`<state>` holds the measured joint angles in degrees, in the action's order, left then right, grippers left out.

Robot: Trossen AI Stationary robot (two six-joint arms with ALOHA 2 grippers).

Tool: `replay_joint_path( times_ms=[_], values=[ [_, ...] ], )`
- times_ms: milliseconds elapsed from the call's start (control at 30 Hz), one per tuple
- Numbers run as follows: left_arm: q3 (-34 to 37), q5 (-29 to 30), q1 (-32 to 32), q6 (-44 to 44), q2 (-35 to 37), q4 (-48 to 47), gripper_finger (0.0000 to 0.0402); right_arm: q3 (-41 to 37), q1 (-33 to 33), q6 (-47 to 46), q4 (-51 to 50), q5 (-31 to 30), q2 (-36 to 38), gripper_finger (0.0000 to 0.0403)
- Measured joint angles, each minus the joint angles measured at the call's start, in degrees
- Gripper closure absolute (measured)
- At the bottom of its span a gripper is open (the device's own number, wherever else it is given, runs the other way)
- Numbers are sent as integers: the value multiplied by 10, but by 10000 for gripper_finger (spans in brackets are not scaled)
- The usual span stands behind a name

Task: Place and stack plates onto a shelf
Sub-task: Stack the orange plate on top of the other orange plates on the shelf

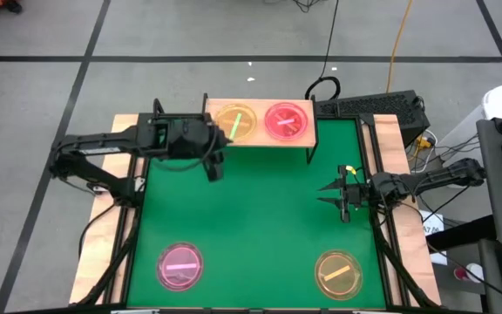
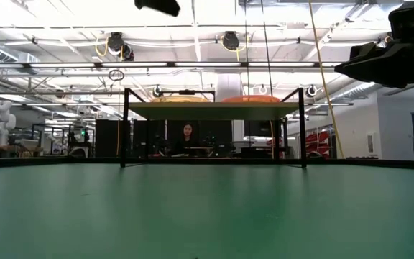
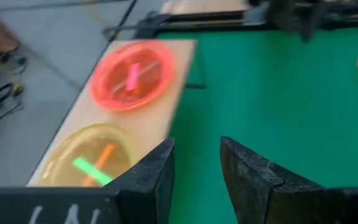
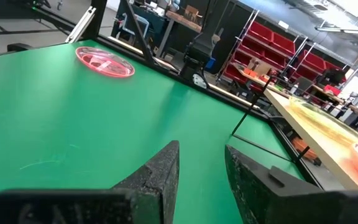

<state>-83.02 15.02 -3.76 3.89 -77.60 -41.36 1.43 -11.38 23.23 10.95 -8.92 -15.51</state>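
Note:
The shelf (image 1: 260, 138) stands at the table's far edge on thin black legs. On it rest an amber plate (image 1: 235, 121) with a green bar showing on top, and a pink plate (image 1: 287, 120) beside it. Another pink plate (image 1: 180, 265) lies flat on the green mat near left, and an amber plate (image 1: 338, 273) near right. My left gripper (image 1: 214, 166) hovers open and empty just in front of the shelf's left end; its wrist view shows both shelf plates (image 3: 132, 74), (image 3: 92, 162). My right gripper (image 1: 336, 194) is open and empty over the mat's right side.
Wooden side strips (image 1: 98, 253) border the green mat. A black case and cables (image 1: 382, 109) lie behind the shelf's right end. Open mat lies between the shelf and the two near plates. A person (image 2: 187, 133) sits in the room beyond the table.

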Motion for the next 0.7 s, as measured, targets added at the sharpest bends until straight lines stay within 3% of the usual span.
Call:
replay_joint_path(
  times_ms=[100,200,333,500,700],
  values=[
    [0,7,31,-10,1,-6,268,0,0,0,0,0,0,291],
    [1,54,62,-35,1,-19,268,0,0,0,0,0,0,291],
    [47,119,90,-35,13,40,268,0,0,0,0,0,0,291],
    [177,119,94,-46,85,152,268,0,0,0,11,0,0,291],
    [374,37,91,-62,207,377,268,0,0,0,16,1,1,291]
  ],
)
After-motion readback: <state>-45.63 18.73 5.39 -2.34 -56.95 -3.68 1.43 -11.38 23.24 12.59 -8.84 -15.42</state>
